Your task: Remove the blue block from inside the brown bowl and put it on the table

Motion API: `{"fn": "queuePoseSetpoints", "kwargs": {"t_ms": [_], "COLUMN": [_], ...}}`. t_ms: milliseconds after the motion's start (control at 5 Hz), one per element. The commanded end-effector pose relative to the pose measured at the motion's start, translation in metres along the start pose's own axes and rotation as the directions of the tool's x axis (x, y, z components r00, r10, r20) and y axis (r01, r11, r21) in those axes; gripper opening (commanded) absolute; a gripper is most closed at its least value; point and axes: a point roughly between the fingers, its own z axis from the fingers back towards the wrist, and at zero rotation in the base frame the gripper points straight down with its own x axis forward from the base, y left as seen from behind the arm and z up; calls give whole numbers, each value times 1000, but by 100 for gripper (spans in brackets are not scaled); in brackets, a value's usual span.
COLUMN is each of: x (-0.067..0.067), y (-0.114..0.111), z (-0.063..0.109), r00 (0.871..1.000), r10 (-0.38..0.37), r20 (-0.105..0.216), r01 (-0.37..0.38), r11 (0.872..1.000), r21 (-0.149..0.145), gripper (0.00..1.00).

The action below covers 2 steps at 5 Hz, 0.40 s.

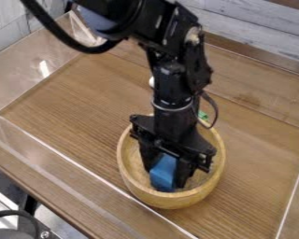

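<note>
The brown bowl (pixel 134 183) sits on the table (pixel 78 103) near its front right. The blue block (pixel 164 173) stands inside the bowl, only partly visible between the black fingers. My gripper (pixel 167 174) reaches straight down into the bowl, its two fingers closed against the sides of the block. The block's lower end appears to rest in the bowl. The black arm rises from the bowl toward the top of the frame.
Low clear acrylic walls (pixel 40 149) edge the tabletop along the front left and back. A small green and white object (pixel 207 117) shows just behind the arm, mostly hidden. Bare wood stretches to the left of the bowl.
</note>
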Motion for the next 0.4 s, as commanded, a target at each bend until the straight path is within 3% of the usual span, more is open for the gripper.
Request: {"fn": "queuePoseSetpoints", "kwargs": {"t_ms": [0, 200], "x": [10, 10], "y": [1, 3], "z": [22, 31], "r00": [998, 998], "r10": [11, 21], "r20": [61, 59], "r01": [-11, -21], "r11": [1000, 1000], "r21": [-8, -7], "gripper": [0, 0]}}
